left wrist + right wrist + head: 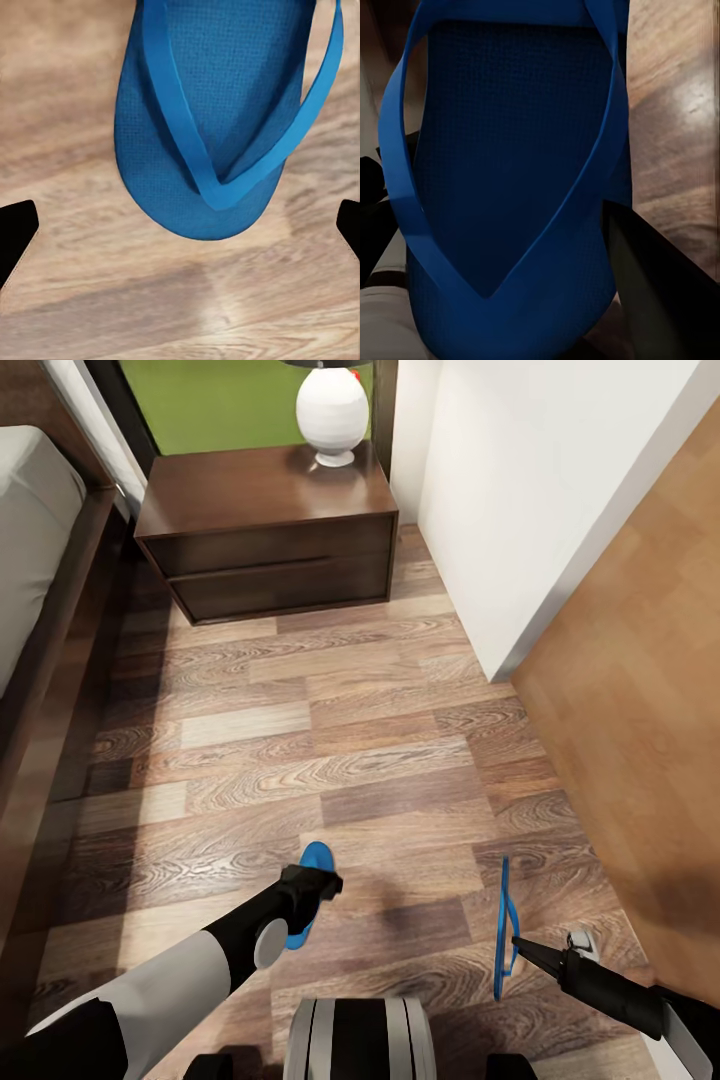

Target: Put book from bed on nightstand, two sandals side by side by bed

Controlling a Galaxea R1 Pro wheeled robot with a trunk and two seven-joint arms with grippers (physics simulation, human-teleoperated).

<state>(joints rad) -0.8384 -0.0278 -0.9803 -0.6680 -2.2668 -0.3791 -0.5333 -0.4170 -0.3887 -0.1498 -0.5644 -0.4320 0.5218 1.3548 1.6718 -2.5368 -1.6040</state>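
Note:
One blue sandal (315, 857) lies flat on the wood floor, partly under my left gripper (320, 882). In the left wrist view that sandal (202, 112) rests strap-up just ahead of my left gripper (184, 229), which is open, its black fingertips (16, 232) wide apart and off the sandal. My right gripper (522, 945) is shut on the other sandal (503, 925) and holds it on edge above the floor. Up close, this sandal (510, 187) sits between the dark fingers (660, 292). The bed (35, 500) runs along the left, the nightstand (270, 530) stands at its far end. The book is out of view.
A white lamp (332, 410) stands on the nightstand's back right corner. A white wall (540, 490) juts in at the right, with a tan upright panel beyond it. Open plank floor (300, 740) lies between the bed frame and the wall. My base (360, 1040) is at the bottom.

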